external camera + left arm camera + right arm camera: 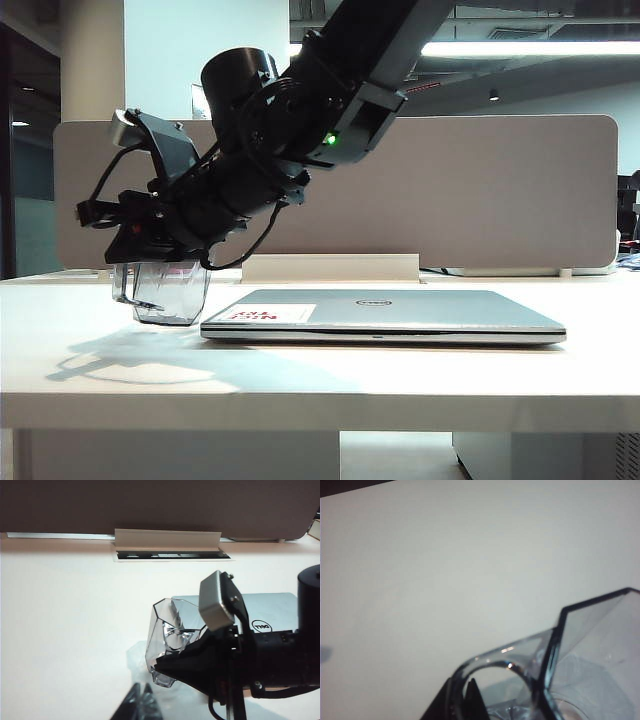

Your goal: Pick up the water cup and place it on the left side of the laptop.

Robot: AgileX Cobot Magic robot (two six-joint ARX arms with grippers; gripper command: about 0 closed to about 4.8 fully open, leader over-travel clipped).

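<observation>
The water cup (172,295), a smoky clear faceted mug, hangs tilted just over the white table, close beside the left end of the shut silver laptop (400,312). My right gripper (458,700) has reached across to that side. It is shut on the cup's handle (490,667), whose ring passes between the two fingertips. In the left wrist view the water cup (167,632) and the laptop (272,611) lie ahead, partly behind the black right arm (250,660). My left gripper (140,703) is shut with nothing in it, short of the cup and apart from it.
A grey partition panel (480,190) runs along the back of the table, with a raised white cable flap (330,267) at its foot. The table's front edge (320,400) is near the camera. Bare tabletop (65,620) lies beside the cup, away from the laptop.
</observation>
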